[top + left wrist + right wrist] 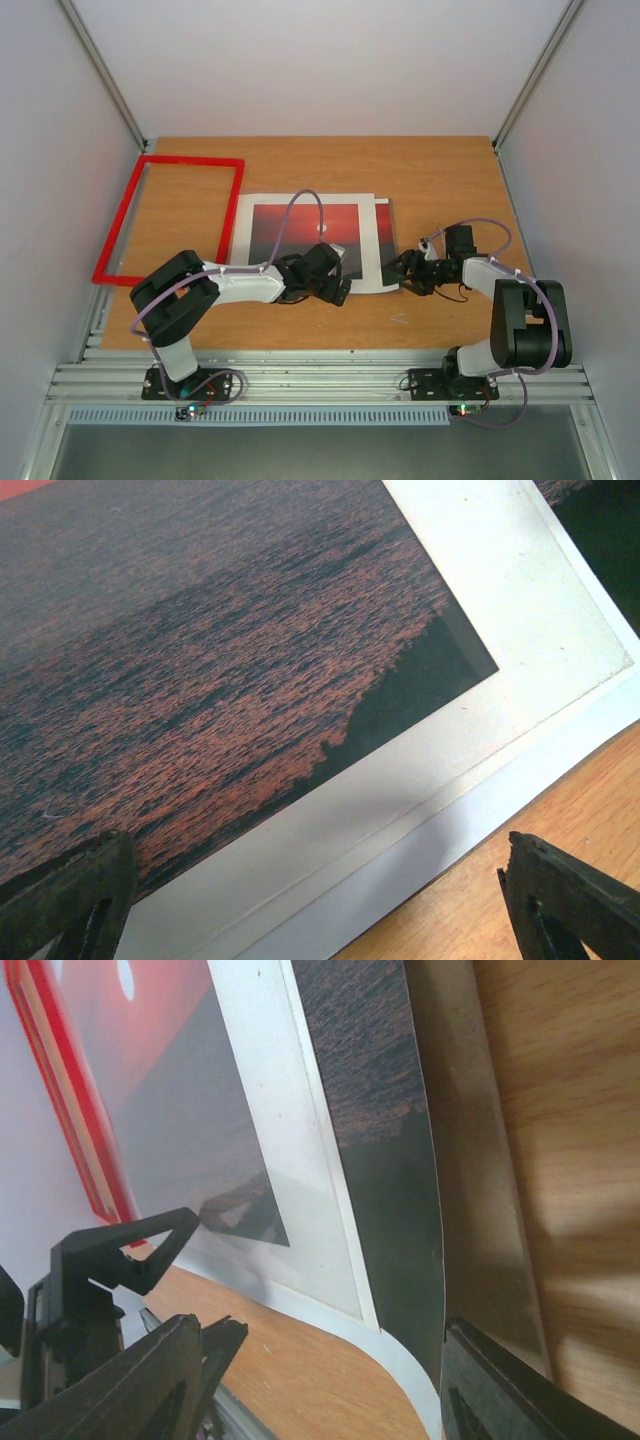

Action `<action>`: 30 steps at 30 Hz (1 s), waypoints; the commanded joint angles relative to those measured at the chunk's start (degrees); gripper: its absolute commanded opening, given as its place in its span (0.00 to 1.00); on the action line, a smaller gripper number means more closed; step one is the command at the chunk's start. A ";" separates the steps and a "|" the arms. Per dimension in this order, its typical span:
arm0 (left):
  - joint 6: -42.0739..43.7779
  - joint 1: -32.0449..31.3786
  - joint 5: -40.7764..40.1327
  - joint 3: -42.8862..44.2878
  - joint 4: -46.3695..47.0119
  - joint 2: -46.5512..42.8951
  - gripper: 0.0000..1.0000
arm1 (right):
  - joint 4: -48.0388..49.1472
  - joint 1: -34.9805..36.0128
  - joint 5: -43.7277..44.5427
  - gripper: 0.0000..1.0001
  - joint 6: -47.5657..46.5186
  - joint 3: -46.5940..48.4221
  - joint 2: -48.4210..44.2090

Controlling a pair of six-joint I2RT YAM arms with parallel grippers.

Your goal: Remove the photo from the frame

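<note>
Photo (300, 232) flat on table (440, 170), outside frame (190, 160); long axis left-right, sun far side. Near edge hidden under my left gripper (335, 288), spread. My right gripper (397, 272), spread, straddles white sheet (405, 1360) corner.

Bright, even light; soft shadows (wrist views); sheen on the photo (200, 1130)

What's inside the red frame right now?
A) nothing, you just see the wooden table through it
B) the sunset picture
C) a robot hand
A: the frame lies by itself at the far left of the table with bare wood showing through it, while the photo lies apart from it in the middle.
</note>
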 commanded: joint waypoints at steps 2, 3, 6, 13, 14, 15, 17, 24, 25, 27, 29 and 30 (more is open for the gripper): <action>-1.35 0.10 1.31 -1.30 0.71 -1.27 0.99 | 4.54 -0.70 -2.77 0.63 2.38 -1.08 1.99; -1.35 0.10 1.31 -1.30 0.69 -1.27 0.99 | 5.05 -0.74 -2.59 0.62 2.45 -1.17 2.44; -1.35 0.10 1.42 -1.21 0.73 -1.31 0.99 | 6.68 -1.09 -2.59 0.60 2.76 -1.41 4.08; -1.35 0.18 1.68 -1.21 0.85 -1.17 0.99 | 11.58 -1.37 -2.67 0.51 4.61 -1.64 7.09; -1.35 0.18 1.82 -1.21 0.86 -1.17 0.99 | 12.34 -1.37 -2.68 0.50 5.01 -1.52 7.45; -1.35 0.18 1.84 -1.21 0.85 -1.17 0.99 | 12.84 -1.41 -2.58 0.49 5.34 -1.40 7.84; -1.35 0.18 1.84 -1.21 0.86 -1.36 0.99 | 13.96 -1.37 -2.27 0.47 5.95 -1.13 8.69; -1.35 0.18 2.38 -1.79 1.62 -2.00 0.99 | 18.08 -1.37 -2.15 0.40 7.59 -0.68 11.79; -1.35 0.18 2.37 -1.94 1.76 -2.04 0.99 | 18.65 -1.37 -2.11 0.39 7.77 -0.61 12.21; -1.42 0.18 2.59 -2.00 1.95 -2.11 0.99 | 20.71 -1.37 -2.15 0.38 8.28 -0.46 13.37; -1.43 0.18 2.71 -2.15 2.04 -2.27 0.99 | 22.59 -1.37 -2.41 0.37 9.23 -0.23 14.56; -1.43 0.18 2.73 -2.22 2.10 -2.29 0.99 | 23.56 -1.37 -2.74 0.37 9.62 -0.08 15.23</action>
